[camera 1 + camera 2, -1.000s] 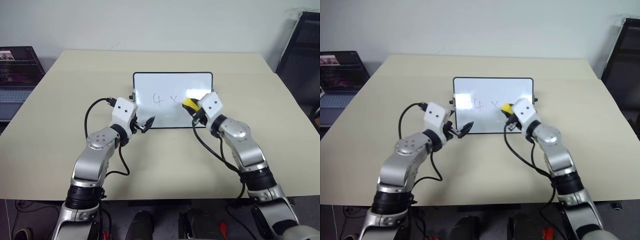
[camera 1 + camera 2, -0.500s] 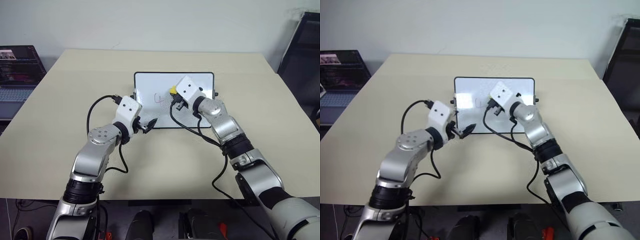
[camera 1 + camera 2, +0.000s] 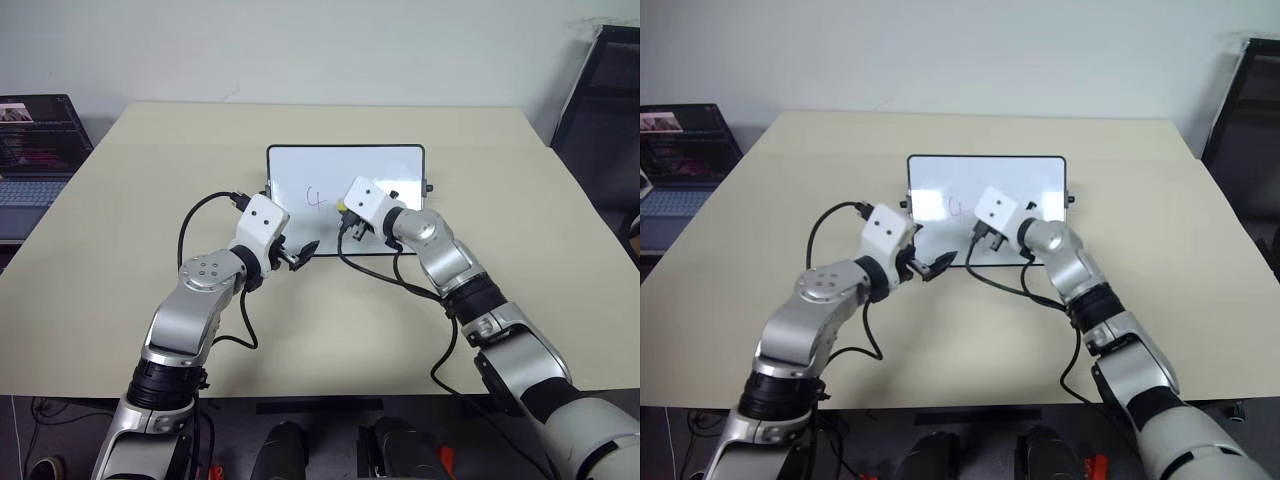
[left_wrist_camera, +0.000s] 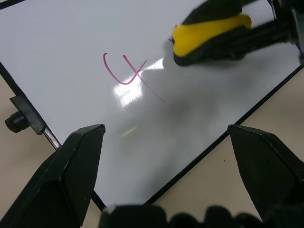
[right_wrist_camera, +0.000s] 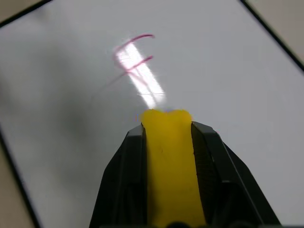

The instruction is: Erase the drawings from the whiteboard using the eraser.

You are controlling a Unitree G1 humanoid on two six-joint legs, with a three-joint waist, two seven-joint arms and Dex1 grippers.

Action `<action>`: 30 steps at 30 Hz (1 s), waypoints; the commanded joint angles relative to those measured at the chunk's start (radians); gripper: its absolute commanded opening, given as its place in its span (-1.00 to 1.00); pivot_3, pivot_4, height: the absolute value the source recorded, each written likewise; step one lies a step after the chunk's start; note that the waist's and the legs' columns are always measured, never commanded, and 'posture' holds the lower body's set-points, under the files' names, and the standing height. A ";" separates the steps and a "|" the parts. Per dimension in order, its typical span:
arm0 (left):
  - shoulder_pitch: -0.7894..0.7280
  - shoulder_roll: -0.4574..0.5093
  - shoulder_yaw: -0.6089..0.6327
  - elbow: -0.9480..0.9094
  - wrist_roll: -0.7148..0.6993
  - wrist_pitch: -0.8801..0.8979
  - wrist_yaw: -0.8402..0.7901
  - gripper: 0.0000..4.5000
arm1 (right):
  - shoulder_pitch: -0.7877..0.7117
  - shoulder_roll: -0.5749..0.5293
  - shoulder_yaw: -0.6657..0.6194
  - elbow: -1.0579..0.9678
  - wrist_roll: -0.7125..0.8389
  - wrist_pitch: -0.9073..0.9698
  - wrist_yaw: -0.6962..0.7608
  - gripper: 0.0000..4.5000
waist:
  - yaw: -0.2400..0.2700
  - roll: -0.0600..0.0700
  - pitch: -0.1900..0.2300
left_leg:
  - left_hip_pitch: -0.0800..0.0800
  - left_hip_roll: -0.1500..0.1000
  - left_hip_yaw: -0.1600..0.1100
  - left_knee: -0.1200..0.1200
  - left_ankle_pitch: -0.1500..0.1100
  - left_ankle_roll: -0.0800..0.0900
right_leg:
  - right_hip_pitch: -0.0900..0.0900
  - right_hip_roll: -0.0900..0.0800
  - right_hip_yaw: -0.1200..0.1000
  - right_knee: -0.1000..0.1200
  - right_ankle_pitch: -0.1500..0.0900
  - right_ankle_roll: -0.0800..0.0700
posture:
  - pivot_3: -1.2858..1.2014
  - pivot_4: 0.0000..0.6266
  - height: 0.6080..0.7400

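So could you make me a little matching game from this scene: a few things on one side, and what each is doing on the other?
Things:
1. eraser
2. left gripper
3. the "4" mark
4. laptop

States:
a. open, holding nothing
b. off the table's left side, screen lit
c. pinched between the right gripper's fingers
d. pink, unwiped on the whiteboard

Pairs: 1-c, 2-a, 3-d, 4-b

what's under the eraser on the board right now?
White board surface. The eraser, shut in the right gripper, sits over the whiteboard beside the remaining "4". Any mark directly beneath it is covered, and contact with the surface can't be judged.
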 commanded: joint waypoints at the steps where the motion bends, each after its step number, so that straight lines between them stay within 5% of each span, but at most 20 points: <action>1: 0.003 -0.002 0.006 -0.034 0.000 -0.023 0.005 1.00 | -0.041 -0.004 -0.040 0.037 -0.002 -0.038 -0.044 -0.56 | 0.000 0.000 0.000 | 0.000 0.000 0.000 0.000 0.000 0.000 | 0.000 0.000 0.000 0.000 0.000 0.000 | 0.03 -0.52 1.00; 12: -0.002 -0.005 0.000 -0.039 -0.001 -0.017 0.002 1.00 | 0.077 -0.051 0.048 -0.102 -0.010 0.064 0.208 -0.56 | -0.002 0.000 0.000 | 0.000 0.000 0.000 0.000 0.000 0.000 | 0.000 0.000 0.001 -0.001 0.000 0.000 | 0.03 -0.52 1.00; 23: -0.010 -0.006 -0.005 -0.030 -0.001 -0.024 -0.008 1.00 | -0.027 -0.034 -0.007 0.019 -0.049 -0.071 -0.030 -0.56 | -0.005 0.000 0.000 | 0.005 0.000 0.003 0.000 0.000 0.000 | 0.002 0.000 0.002 0.004 0.000 0.000 | 0.03 -0.52 1.00; 30: -0.009 -0.005 -0.006 -0.034 -0.003 -0.023 -0.010 1.00 | 0.025 -0.048 0.045 -0.013 -0.039 -0.045 0.136 -0.56 | -0.005 0.000 0.000 | 0.005 0.000 0.004 -0.001 0.000 0.000 | 0.001 0.000 0.003 0.002 0.000 0.000 | 0.03 -0.52 1.00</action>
